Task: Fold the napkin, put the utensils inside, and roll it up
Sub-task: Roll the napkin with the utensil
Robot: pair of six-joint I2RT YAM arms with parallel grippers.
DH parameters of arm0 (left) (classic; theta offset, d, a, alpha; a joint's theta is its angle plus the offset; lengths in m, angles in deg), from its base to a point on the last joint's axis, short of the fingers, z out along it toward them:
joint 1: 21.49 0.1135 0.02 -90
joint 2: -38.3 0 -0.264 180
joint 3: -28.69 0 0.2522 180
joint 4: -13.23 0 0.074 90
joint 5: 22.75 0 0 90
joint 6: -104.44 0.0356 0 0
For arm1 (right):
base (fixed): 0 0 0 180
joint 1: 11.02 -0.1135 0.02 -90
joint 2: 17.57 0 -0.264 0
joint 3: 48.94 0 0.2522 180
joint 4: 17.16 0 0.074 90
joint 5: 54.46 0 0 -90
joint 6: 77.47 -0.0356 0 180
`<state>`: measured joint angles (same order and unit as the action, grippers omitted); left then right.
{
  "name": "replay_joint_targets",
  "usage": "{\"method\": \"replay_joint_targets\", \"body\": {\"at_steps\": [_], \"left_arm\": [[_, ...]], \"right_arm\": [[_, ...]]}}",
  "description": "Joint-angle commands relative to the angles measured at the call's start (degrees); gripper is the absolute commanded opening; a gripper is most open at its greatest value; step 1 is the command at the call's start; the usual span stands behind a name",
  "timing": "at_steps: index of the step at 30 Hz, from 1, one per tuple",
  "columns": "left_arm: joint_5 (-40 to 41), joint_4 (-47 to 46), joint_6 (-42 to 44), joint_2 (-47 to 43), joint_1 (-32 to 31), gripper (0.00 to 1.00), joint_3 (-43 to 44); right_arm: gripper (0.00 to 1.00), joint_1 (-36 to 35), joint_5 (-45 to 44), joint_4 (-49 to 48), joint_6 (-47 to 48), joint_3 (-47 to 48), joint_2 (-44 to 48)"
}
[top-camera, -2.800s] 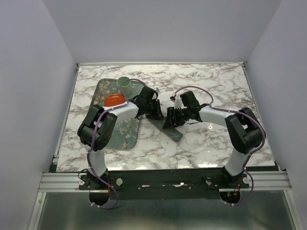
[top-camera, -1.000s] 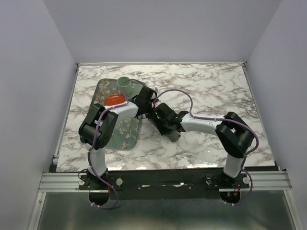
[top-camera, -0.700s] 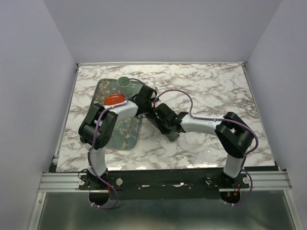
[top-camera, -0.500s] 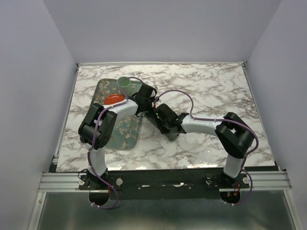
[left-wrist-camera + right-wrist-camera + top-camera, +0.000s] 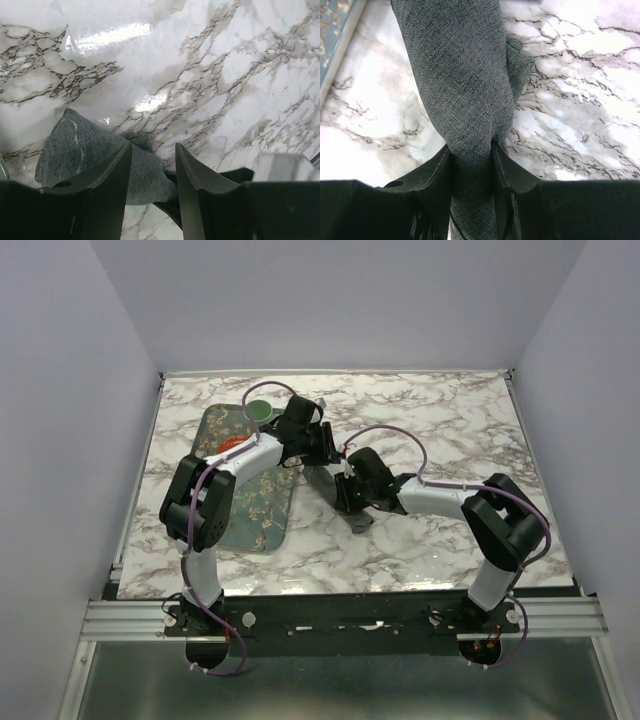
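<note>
- right pincer was clamped almost shut on the napkin, which was bunched into a thick rope running ahead of its fingers over the tabletop
- left pincer stood partly open and gripped nothing; the cloth's other end lay just under and beside its fingers
- utensils showed in no view; could not tell if they were wrapped inside
- judged: cloth was soft, light and limp, with a grippy weave; a one-point hold would likely let it sag and unroll, so better to pinch through all layers at both ends
</note>
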<state>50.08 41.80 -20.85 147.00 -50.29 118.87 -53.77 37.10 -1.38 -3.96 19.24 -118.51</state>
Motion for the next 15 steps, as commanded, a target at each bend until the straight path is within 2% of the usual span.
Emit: {"method": "replay_joint_targets", "body": {"at_steps": [1,8,15], "left_arm": [[2.05,2.95,2.24,-5.52,-0.03,0.49,1.98],[3.02,4.35,3.65,-9.56,-2.40,0.48,-1.53],[3.72,2.16,2.59,-11.41,-5.65,0.44,-8.56]], "right_arm": [[0.37,4.41,9.68,2.12,-3.11,-6.16,-2.32],[0.37,9.69,21.54,-1.31,-4.95,-7.22,-3.99],[0.38,16.19,33.75,-3.78,-6.89,-8.10,-5.57]]}}
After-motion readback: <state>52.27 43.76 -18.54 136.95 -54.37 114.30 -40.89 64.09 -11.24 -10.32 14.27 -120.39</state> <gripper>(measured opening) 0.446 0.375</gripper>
